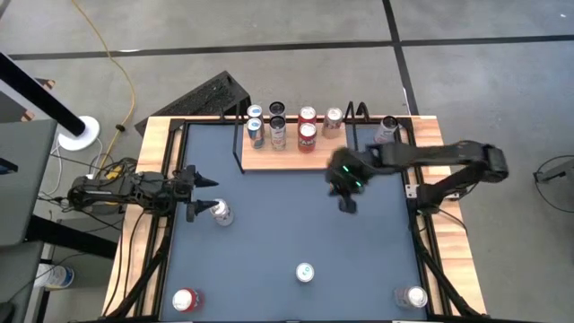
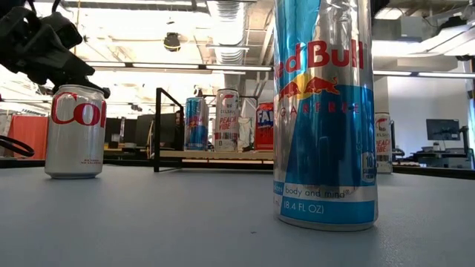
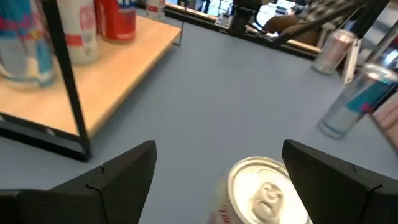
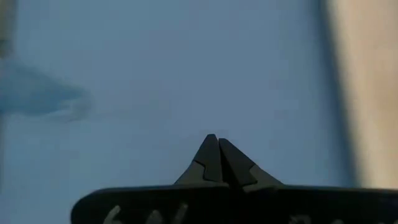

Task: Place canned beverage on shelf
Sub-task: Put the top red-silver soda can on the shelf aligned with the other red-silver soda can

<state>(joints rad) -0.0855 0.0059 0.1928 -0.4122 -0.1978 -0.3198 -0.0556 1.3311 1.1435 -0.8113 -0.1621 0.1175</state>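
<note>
The left gripper (image 1: pixel 204 194) hovers with fingers spread beside the Coke can (image 1: pixel 221 213), which stands on the worktop (image 1: pixel 287 224) well short of the shelf (image 1: pixel 296 154). The right gripper (image 1: pixel 348 205), fingers pressed together, hangs just before the shelf.

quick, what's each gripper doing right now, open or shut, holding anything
Left gripper: open, fingers near the Coke can, not clamped on it.
Right gripper: shut, empty, over bare table in front of the shelf.
</note>
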